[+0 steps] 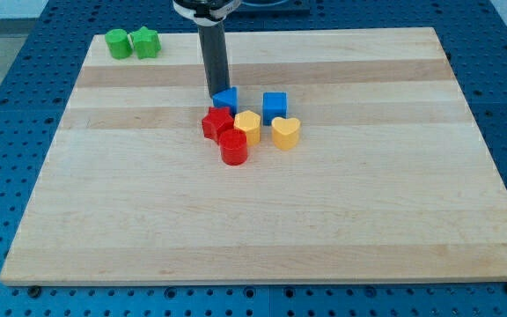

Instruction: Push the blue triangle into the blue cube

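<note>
The blue triangle (228, 99) lies near the middle of the wooden board (262, 229). The blue cube (275, 106) sits just to its right, with a small gap between them. My tip (216, 94) rests at the triangle's left edge and touches it or nearly so. The dark rod rises from there toward the view's top.
A red star-like block (216, 123), a red cylinder (233, 147), a yellow block (248, 127) and a yellow heart (285, 132) cluster just below the blue blocks. Two green blocks (118, 42) (146, 42) sit at the board's top left corner.
</note>
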You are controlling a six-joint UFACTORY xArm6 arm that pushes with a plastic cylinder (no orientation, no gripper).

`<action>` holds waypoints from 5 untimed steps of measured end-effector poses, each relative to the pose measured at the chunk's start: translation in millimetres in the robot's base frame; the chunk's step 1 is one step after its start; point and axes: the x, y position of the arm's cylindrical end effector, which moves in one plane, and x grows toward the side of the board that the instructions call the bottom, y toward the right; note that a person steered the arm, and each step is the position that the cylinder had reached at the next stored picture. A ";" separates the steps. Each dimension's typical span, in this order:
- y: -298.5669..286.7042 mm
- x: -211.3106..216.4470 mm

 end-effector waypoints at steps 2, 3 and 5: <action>-16.9 5.8; -3.1 17.9; 43.7 41.8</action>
